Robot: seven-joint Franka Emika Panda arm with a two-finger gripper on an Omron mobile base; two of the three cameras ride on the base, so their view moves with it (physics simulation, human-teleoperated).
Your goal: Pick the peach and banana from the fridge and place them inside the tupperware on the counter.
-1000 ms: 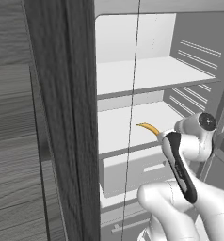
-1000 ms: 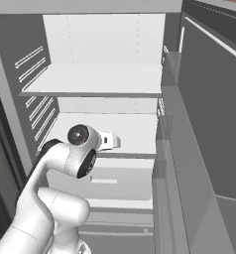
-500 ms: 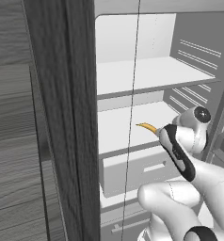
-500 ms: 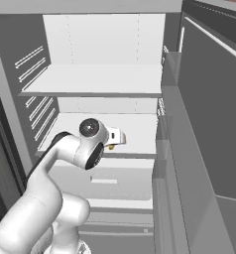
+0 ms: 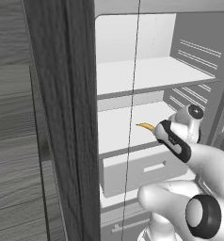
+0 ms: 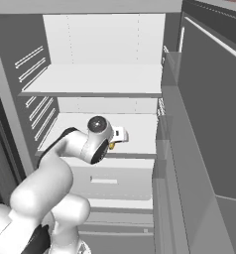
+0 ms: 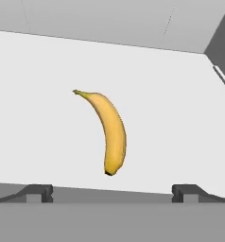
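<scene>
Hand view | banana [image 7: 111, 133] on fridge shelf [image 7: 38, 118], ahead between fingertips | hand [image 7: 112, 191] spread apart

A dark wood cabinet panel [image 5: 15, 141] with grey grain stands at the left.

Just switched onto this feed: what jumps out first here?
A yellow banana lies alone on a white shelf of the open fridge. The open gripper hovers just short of it, the fingertips wide apart on either side.
</scene>
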